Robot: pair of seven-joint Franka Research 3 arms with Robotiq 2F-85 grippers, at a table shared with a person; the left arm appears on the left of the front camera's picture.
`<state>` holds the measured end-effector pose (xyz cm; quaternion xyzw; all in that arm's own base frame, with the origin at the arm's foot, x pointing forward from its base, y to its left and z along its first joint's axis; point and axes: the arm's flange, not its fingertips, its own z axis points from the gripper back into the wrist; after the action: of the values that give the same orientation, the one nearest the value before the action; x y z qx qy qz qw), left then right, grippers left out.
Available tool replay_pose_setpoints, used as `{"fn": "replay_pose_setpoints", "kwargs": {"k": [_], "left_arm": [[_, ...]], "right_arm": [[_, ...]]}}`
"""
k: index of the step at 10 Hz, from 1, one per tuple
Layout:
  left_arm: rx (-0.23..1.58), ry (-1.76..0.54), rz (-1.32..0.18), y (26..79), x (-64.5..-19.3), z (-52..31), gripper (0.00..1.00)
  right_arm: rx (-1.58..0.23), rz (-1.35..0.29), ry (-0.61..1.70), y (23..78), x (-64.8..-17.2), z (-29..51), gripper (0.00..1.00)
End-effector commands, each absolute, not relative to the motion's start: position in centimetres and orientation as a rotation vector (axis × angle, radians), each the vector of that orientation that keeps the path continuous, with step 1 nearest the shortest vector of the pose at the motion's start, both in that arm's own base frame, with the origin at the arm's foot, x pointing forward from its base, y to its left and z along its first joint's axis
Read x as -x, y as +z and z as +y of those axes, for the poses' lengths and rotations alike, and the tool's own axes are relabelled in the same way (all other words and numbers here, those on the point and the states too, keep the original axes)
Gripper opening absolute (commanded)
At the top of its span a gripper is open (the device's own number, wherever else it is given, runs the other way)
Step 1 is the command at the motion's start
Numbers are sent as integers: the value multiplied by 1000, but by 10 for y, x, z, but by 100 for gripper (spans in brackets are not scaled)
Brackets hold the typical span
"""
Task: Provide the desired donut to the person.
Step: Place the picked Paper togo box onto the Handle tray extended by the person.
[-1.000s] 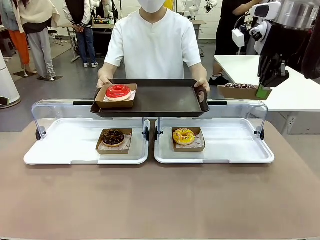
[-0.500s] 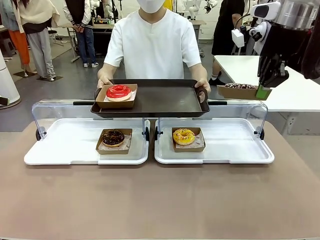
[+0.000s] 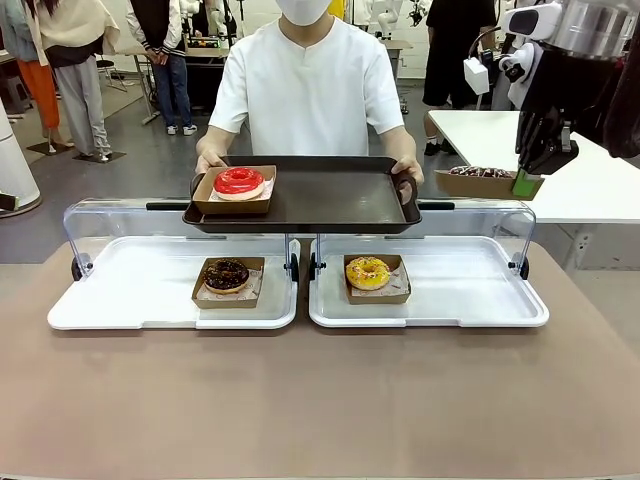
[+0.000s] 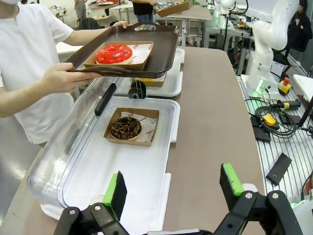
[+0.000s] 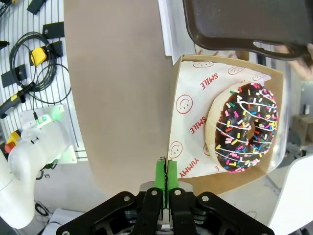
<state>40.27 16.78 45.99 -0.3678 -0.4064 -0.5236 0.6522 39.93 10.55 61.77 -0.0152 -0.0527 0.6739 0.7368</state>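
Note:
The person (image 3: 305,85) in a white T-shirt holds a dark brown serving tray (image 3: 330,195) over the display cases. A red-glazed donut (image 3: 237,182) in its cardboard boat sits on the tray's left end. High at the right, my right gripper (image 3: 527,182) is shut on the edge of a cardboard boat carrying a chocolate sprinkle donut (image 3: 480,173). That sprinkle donut (image 5: 243,128) and the closed right gripper (image 5: 165,169) appear up close in the right wrist view, just below the serving tray (image 5: 234,24). My left gripper (image 4: 173,188) is open to the left of the left case, short of a chocolate donut (image 4: 125,128).
Two white display trays with raised clear lids stand mid-table: the left tray (image 3: 120,300) holds the chocolate donut (image 3: 227,275), the right tray (image 3: 470,295) a yellow donut (image 3: 368,272). A white side table (image 3: 590,190) is behind the right arm. Bare brown tabletop (image 3: 320,400) lies in front.
The person's serving tray has shifted very slightly up and to the right. My right gripper and its donut boat have stayed in place.

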Motion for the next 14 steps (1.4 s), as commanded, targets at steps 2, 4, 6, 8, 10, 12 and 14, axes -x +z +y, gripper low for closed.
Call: {"fn": "replay_pose_setpoints", "kwargs": {"k": [2, 4, 6, 8, 10, 12, 14], "left_arm": [[834, -1182, -935, 461, -402, 169, 100], [834, -1182, -935, 461, -402, 169, 100], [834, -1182, -935, 461, -402, 169, 100], [834, -1182, -935, 461, -402, 169, 100], [834, -1182, -935, 461, -402, 169, 100], [834, -1182, -935, 461, -402, 169, 100], [834, -1182, -935, 461, -402, 169, 100]], "right_arm": [[36, -114, 1472, 618, -399, 106, 0], [56, -170, 1464, 633, -402, 118, 2], [71, -260, 1478, 671, -394, 145, 2], [65, -313, 1469, 688, -400, 168, 2], [67, -319, 1465, 671, -406, 199, 2], [78, -283, 1494, 649, -415, 236, 2], [86, -251, 1527, 631, -414, 264, 2]]}}
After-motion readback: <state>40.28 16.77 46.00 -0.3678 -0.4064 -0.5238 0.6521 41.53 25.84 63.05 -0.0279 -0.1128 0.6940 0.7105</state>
